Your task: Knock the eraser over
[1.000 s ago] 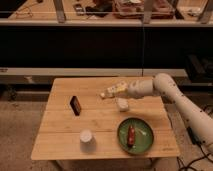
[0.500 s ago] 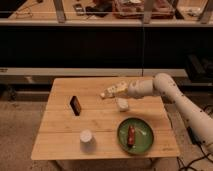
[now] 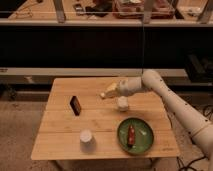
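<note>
Reaching in from the right on the robot's 1 arm, the gripper [image 3: 106,93] hovered well above the table's middle. It pointed left toward the eraser, probably to line up a sideways push, though whether it was open or closed could not be told. Below it were the wooden table [image 3: 60,145], the green plate [image 3: 145,142], a white cup [image 3: 86,140] and the dark eraser [image 3: 75,104], which stood upright left of centre, well apart from the gripper. Against the 2 earlier frames, only the arm had visibly shifted, to the left.

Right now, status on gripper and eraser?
Gripper above wooden table, apart from small dark rectangular eraser. Eraser standing. Nothing between them.
</note>
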`<state>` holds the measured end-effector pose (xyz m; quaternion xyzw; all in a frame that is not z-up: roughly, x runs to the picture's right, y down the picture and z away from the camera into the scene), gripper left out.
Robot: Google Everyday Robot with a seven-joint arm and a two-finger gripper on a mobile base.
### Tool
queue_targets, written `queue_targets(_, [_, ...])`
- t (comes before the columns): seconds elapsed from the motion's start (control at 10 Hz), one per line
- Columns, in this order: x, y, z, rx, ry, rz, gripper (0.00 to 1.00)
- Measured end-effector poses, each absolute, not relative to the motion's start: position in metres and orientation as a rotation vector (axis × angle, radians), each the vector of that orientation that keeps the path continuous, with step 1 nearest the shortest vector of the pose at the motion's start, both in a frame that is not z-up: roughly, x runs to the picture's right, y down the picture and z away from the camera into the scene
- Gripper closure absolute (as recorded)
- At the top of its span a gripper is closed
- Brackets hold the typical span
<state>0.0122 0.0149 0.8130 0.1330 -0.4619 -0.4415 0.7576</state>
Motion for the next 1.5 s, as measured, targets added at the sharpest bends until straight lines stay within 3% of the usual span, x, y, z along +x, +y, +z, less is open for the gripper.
queue_targets(0.9, [-0.077,-0.003,0.895,0.367,-1.071,-1.03,0.93])
queue_targets(1.5, [-0.12,0.002,0.917,0.376,-1.075,-1.085,0.93])
